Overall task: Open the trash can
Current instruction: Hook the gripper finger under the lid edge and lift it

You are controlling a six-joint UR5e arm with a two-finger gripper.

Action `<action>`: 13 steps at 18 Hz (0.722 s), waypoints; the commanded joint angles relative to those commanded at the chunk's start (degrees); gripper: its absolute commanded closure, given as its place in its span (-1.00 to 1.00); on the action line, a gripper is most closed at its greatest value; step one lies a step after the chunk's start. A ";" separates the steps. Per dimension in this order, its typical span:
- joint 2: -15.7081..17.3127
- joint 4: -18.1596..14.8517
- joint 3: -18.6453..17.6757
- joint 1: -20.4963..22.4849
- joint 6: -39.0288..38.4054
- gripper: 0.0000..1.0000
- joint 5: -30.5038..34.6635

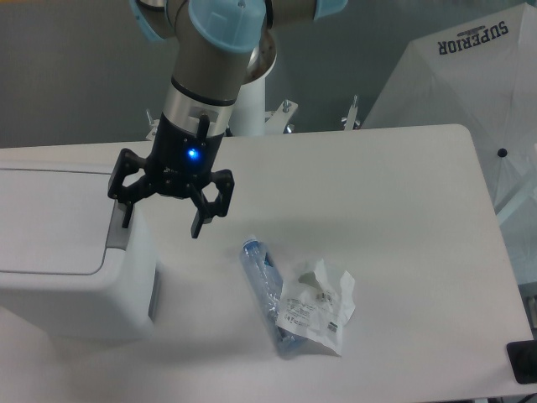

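The trash can [67, 290] is a large boxy white bin at the left of the table, its flat lid [46, 218] down. Its grey push-tab [120, 231] runs along the lid's right edge. My gripper [161, 224] hangs open right above the bin's right edge. The left fingertip [127, 220] sits over the top end of the push-tab; whether it touches I cannot tell. The right fingertip [195, 229] is off to the right of the bin, above the table.
A crushed clear plastic bottle [264, 285] with a crumpled white label [317, 309] lies on the table right of the bin. A white umbrella [470, 75] stands at the back right. A dark object [524, 361] shows at the lower right corner.
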 joint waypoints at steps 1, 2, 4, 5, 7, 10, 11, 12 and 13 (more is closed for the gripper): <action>0.09 0.17 -0.18 0.00 0.17 -1.00 0.00; 0.09 0.18 -0.35 0.00 0.18 -1.00 0.09; 0.17 0.44 -0.88 0.00 0.26 -1.00 0.09; 0.26 1.05 -1.05 0.00 0.18 -1.00 0.17; 0.18 1.58 -1.14 0.00 0.00 -1.00 0.18; 0.09 1.76 -1.50 0.00 0.09 -1.00 0.18; 0.09 1.76 -1.50 0.00 0.09 -1.00 0.18; 0.00 1.76 -1.50 0.00 0.09 -1.00 0.18; 0.00 1.84 -1.50 0.00 0.09 -1.00 0.18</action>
